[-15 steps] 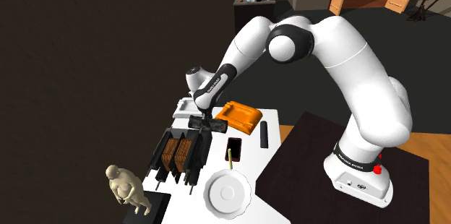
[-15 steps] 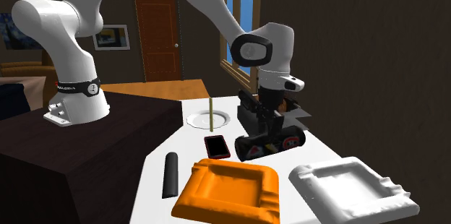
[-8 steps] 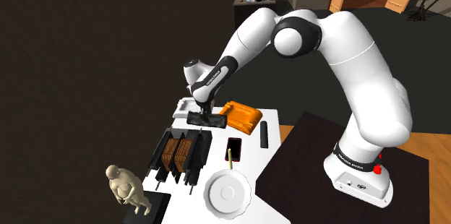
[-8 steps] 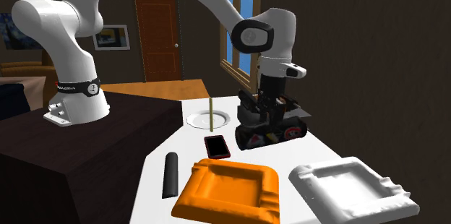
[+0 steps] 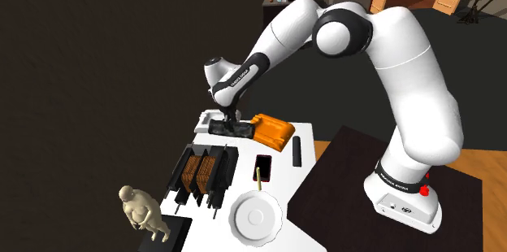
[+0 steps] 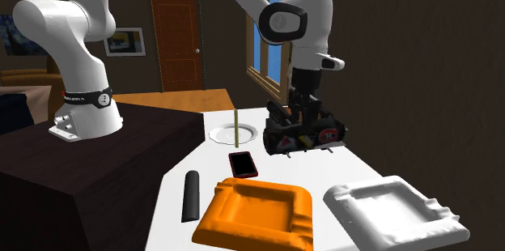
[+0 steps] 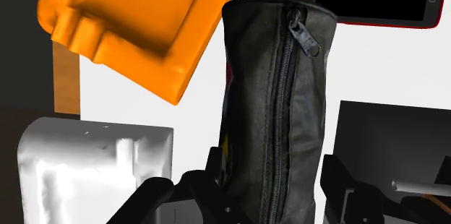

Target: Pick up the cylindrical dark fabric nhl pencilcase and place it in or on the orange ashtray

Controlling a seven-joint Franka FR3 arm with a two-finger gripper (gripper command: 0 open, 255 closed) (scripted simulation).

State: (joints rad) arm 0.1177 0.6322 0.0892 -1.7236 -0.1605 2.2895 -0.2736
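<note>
Dark pencil case (image 6: 306, 138) held clear of the white table (image 5: 286, 175), not yet over the orange ashtray (image 6: 252, 236).
The case is clamped crosswise between the fingers of the black gripper (image 7: 275, 186), zipper seen facing the wrist camera. The ashtray is seen ahead and off to one side of it. Likely risks: soft fabric could be twisted or slipped in the clamp; if released early, it could be dropped on the white ashtray (image 6: 396, 209) or rolled off the orange rim.
</note>
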